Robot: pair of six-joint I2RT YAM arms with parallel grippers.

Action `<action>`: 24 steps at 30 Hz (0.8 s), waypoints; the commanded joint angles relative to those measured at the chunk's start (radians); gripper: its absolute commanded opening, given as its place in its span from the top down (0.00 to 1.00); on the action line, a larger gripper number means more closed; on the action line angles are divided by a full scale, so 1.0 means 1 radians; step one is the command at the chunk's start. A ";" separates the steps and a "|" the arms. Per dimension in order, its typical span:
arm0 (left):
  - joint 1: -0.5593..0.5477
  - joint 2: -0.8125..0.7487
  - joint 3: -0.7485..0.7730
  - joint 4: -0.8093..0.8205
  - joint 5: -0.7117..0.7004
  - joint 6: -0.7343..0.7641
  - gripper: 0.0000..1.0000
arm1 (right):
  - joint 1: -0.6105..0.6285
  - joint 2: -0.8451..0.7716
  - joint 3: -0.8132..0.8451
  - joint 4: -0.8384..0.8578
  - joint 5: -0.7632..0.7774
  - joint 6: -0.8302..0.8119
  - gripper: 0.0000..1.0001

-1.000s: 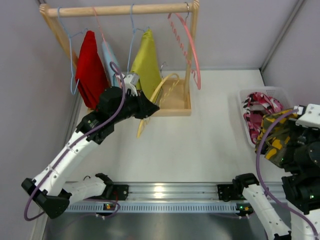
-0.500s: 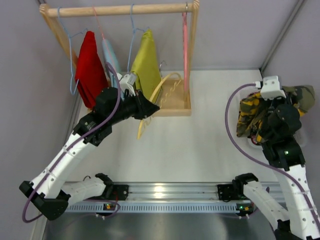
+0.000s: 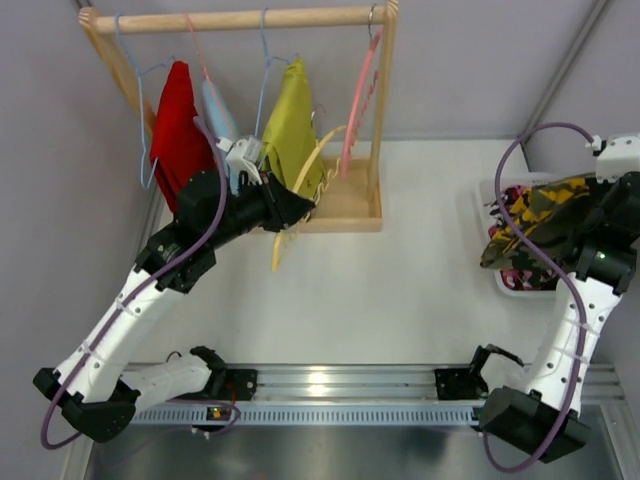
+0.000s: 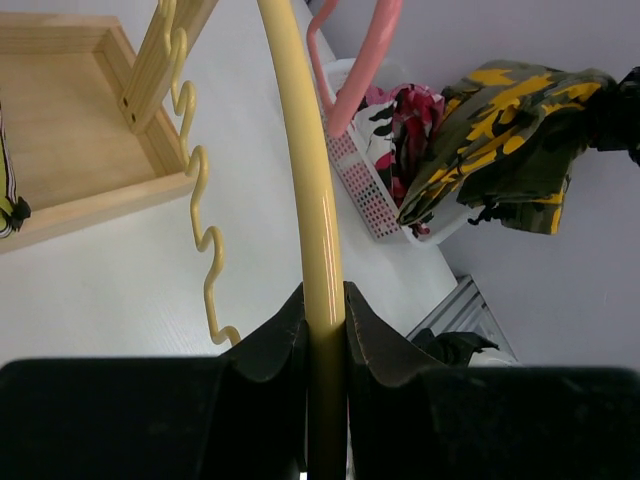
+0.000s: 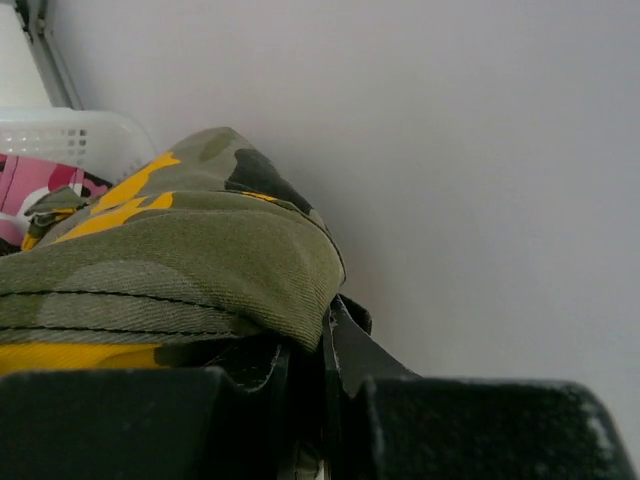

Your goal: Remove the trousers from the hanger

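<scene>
The camouflage trousers [image 3: 540, 212] are off their hanger, bunched into a crumpled, drooping bundle of green, yellow and brown, with a hem edge and stitching showing in the right wrist view. They hang over the basket [image 3: 505, 290] at the right edge of the worktop; whether they touch its contents I cannot tell. The right tool [image 5: 305, 345] is clenched on their fabric. The pink pair [image 3: 512, 196], with its white and dark pattern, lies crumpled inside that basket, partly under the camouflage bundle. Both pairs look freed, so the removal itself seems done; what appears left is to let go of the camouflage pair into the basket. The left tool [image 4: 323, 310] is clamped on the bare yellow hanger [image 4: 305, 150], held tilted beside the rack's wooden base. A bare pink hanger [image 3: 355, 120] hangs from the rail [image 3: 240, 18], where a red pair [image 3: 180, 135] and an olive-yellow pair [image 3: 292, 130] hang on blue hangers.
</scene>
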 commanded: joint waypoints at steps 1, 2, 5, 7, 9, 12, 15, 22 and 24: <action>-0.003 -0.014 0.070 0.081 -0.028 0.013 1.00 | -0.055 0.040 0.025 0.100 -0.163 0.025 1.00; -0.003 -0.005 0.073 0.081 -0.039 0.007 1.00 | -0.054 0.060 0.015 0.105 -0.177 0.047 1.00; -0.003 0.012 0.081 0.081 -0.065 -0.004 1.00 | -0.046 0.212 0.006 0.107 -0.187 0.103 1.00; -0.003 0.023 0.084 0.081 -0.071 0.002 1.00 | -0.043 0.264 -0.005 0.143 -0.198 0.117 1.00; -0.003 0.029 0.093 0.081 -0.083 0.008 1.00 | -0.028 0.310 -0.026 0.214 -0.195 0.117 1.00; -0.003 0.047 0.118 0.081 -0.103 0.036 1.00 | 0.017 0.374 -0.034 0.239 -0.181 0.126 1.00; -0.003 0.070 0.153 0.081 -0.139 0.068 1.00 | 0.050 0.444 -0.015 0.231 -0.166 0.177 1.00; -0.003 0.072 0.153 0.076 -0.216 0.116 1.00 | 0.081 0.577 -0.052 0.229 -0.114 0.203 1.00; -0.003 0.058 0.136 0.076 -0.203 0.122 1.00 | 0.080 0.593 -0.063 0.225 -0.120 0.192 1.00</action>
